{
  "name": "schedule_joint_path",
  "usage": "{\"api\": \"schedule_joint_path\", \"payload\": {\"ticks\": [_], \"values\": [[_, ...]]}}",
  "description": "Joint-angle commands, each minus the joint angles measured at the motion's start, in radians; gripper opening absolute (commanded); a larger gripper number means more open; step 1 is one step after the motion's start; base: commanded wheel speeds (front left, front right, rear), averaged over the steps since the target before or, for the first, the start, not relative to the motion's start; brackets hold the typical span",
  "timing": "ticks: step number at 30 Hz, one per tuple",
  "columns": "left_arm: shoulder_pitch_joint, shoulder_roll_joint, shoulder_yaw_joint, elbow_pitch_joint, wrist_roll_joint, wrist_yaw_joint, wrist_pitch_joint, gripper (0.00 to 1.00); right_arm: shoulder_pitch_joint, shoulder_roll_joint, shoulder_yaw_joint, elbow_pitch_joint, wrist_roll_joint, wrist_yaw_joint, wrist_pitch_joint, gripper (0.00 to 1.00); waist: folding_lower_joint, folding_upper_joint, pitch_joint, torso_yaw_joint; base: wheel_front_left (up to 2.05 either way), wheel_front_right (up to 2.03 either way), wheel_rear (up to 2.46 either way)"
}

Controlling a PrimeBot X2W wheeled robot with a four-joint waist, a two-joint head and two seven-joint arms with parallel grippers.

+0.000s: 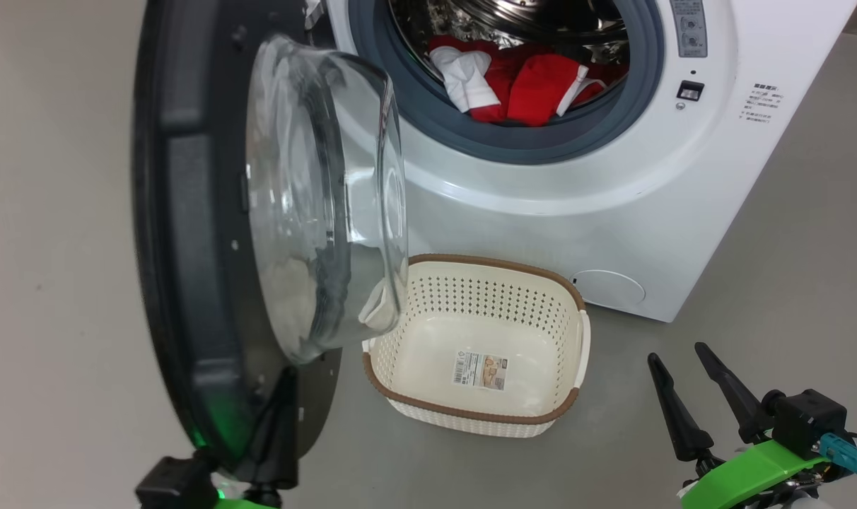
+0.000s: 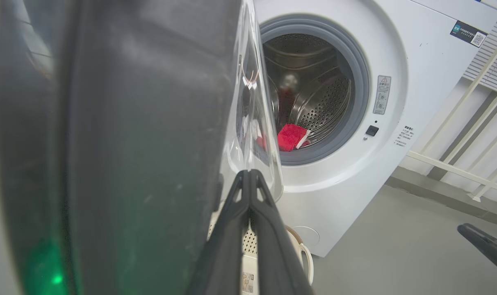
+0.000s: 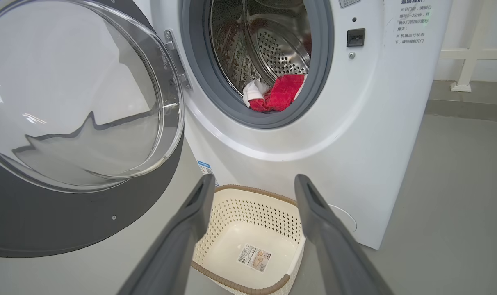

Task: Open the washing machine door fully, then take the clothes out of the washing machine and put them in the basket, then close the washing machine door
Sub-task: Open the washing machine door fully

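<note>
The washing machine door (image 1: 188, 233) stands swung out to the left of the opening, nearly edge-on to my head camera, its clear glass bowl (image 1: 315, 198) bulging towards the washing machine (image 1: 612, 177). The clothes (image 1: 527, 88) lie in the drum, a red and white heap at the lower front just behind the grey gasket (image 1: 471, 134). The basket (image 1: 499, 263) sits on the floor (image 1: 754, 283) right in front of the machine, below the opening and just right of the door's lower edge, with the paper label (image 1: 480, 370) on its bottom showing.

My left gripper (image 1: 287, 375) is at the lower left, with its two dark fingers pressed together and nothing between them. They point up along the inner face of the door's lower part, under the glass bowl. In the left wrist view the joined tips (image 2: 248, 174) end at the bowl's lower edge, close beside the black rim (image 2: 129, 143). I cannot tell whether they touch the door.

My right gripper (image 1: 676, 353) is at the lower right, over the floor and to the right of the basket, clear of it. Its fingers are spread wide and point up and slightly left, holding nothing. In the right wrist view, the fingers (image 3: 191, 221) frame the basket (image 3: 256, 190) and aim at the machine's front below the opening.
</note>
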Motion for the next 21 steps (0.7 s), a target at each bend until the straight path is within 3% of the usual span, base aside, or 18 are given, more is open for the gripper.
{"api": "schedule_joint_path", "payload": {"ticks": [1, 13, 21], "values": [[-0.004, 0.013, 0.069, -0.025, 0.016, 0.006, -0.005, 0.00, -0.012, -0.009, 0.018, -0.026, -0.013, 0.007, -0.006, 1.00, 0.0000, 0.0000, 0.001, 0.004, 0.00, 0.00, 0.00], [-0.018, 0.013, 0.319, -0.017, 0.043, -0.008, -0.005, 0.00, -0.028, -0.021, 0.026, -0.029, -0.015, 0.007, -0.006, 1.00, 0.0000, 0.0000, 0.027, 0.001, 0.00, 0.00, 0.00], [-0.079, 0.013, 0.496, 0.026, 0.082, -0.044, -0.005, 0.00, -0.033, -0.027, 0.030, -0.029, -0.015, 0.007, -0.006, 1.00, 0.0000, 0.0000, 0.042, -0.012, 0.00, 0.00, 0.00]]}}
